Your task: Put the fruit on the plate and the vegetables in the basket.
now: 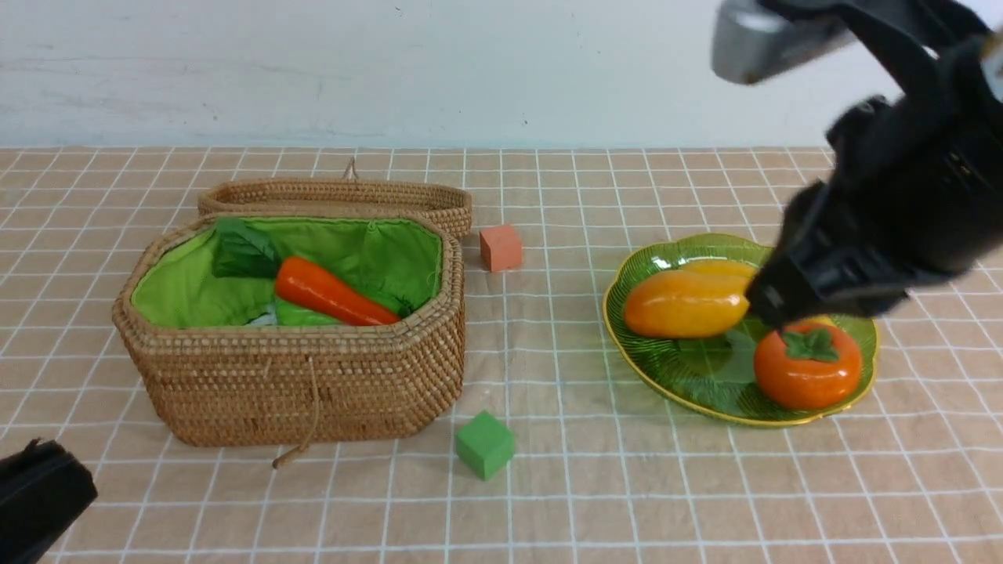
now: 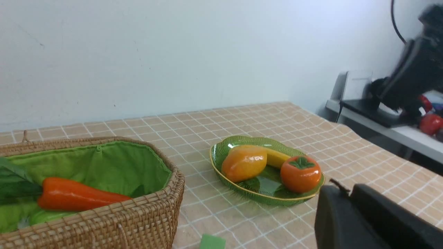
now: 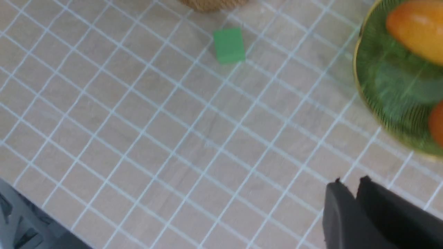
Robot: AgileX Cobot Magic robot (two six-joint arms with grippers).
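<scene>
The wicker basket (image 1: 298, 392) stands open at the left, its lid lying behind it. Inside lie an orange carrot (image 1: 333, 294) with a green top and a light-green gourd (image 1: 302, 315), mostly hidden under the carrot. On the green plate (image 1: 682, 395) at the right are a mango (image 1: 686, 304), a banana (image 1: 717, 268) behind it and a persimmon (image 1: 807, 368). My right gripper (image 3: 350, 180) is shut and empty. It hangs blurred above the plate's right side (image 1: 772, 301). My left gripper (image 2: 341, 185) is shut and empty, raised at the near left corner (image 1: 35, 446).
A salmon-pink cube (image 1: 501, 247) sits on the checked cloth behind the basket's right end. A green cube (image 1: 485, 444) lies in front of it. A shelf with red objects (image 2: 431, 122) stands beyond the table's right edge.
</scene>
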